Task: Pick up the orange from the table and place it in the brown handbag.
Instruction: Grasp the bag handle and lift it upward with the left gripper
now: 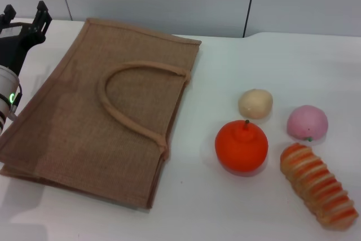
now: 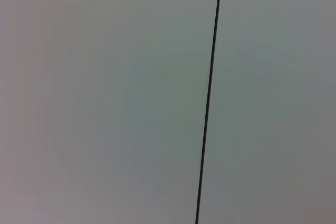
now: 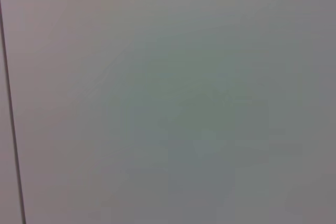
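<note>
A: Four food items sit on the right half of the table, all clear of the bag. The orange rests upright with its stem nub on top, untouched.

B: What lies around it?

A: A pale beige ball just behind it, a pink round fruit farther to the right, and a striped ridged bread-like piece near its right side, angled toward the front corner.

B: And the brown handbag?

A: It lies flat on the left half of the table, one arched rope handle folded over its upper face, the mouth edge facing the orange. There is a strip of bare white between bag and fruit.

B: The arms?

A: The left gripper is raised at the far left edge, beside the bag's back corner. Its two dark fingertips stand apart with a clear gap, holding nothing. The right arm is out of the head view. Both wrist views show only a plain grey wall panel with a thin dark seam, so I cannot tell how the right gripper's fingers stand
</note>
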Available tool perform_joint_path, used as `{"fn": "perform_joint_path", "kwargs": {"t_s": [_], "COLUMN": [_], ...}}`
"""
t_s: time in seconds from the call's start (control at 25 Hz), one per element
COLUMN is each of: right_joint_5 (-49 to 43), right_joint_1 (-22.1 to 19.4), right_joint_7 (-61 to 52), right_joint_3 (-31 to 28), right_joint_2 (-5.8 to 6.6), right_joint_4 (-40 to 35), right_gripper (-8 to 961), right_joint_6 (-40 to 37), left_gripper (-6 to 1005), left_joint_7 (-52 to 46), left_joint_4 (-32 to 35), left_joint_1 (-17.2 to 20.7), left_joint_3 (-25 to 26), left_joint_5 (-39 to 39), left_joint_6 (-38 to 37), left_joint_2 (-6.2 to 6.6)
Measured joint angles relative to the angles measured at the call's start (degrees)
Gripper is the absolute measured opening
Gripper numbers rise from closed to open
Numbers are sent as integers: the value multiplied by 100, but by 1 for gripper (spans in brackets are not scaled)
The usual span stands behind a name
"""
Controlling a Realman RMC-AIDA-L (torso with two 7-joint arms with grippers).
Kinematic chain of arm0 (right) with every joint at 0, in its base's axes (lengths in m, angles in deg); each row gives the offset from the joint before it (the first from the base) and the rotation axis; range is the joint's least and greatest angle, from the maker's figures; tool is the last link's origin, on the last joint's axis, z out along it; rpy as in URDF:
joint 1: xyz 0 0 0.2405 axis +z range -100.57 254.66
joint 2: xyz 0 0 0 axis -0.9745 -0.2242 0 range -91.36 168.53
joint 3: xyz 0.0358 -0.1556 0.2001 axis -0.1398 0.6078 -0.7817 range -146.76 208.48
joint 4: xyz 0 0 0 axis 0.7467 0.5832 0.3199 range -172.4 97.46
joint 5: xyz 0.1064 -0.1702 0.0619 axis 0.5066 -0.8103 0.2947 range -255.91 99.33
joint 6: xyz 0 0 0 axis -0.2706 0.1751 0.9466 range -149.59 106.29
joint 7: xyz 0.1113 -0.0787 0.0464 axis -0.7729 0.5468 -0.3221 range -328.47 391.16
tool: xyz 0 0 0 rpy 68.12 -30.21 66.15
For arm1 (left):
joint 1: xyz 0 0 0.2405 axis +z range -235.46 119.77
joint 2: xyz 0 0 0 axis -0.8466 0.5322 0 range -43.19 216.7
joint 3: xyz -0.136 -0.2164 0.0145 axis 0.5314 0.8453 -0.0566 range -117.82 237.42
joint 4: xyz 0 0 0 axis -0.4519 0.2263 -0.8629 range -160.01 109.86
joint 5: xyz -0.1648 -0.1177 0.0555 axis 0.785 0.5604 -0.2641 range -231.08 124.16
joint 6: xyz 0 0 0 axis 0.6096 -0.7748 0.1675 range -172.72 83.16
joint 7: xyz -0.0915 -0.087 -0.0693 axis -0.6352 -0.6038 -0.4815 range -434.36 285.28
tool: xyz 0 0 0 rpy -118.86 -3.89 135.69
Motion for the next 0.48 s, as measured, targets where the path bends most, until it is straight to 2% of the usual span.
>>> {"fn": "perform_joint_path", "kwargs": {"t_s": [0.48], "right_joint_5": [0], "right_joint_1": [0], "right_joint_7": [0], "right_joint_3": [0], "right_joint_2": [0], "right_joint_4": [0], "right_gripper": [884], "right_joint_6": [-1], "left_gripper": [738], "left_joint_7": [0], "left_joint_4": [0], "left_joint_1": [0], "left_joint_3": [0], "left_joint_5": [0], "left_joint_6": [0], "left_joint_2": [0]}}
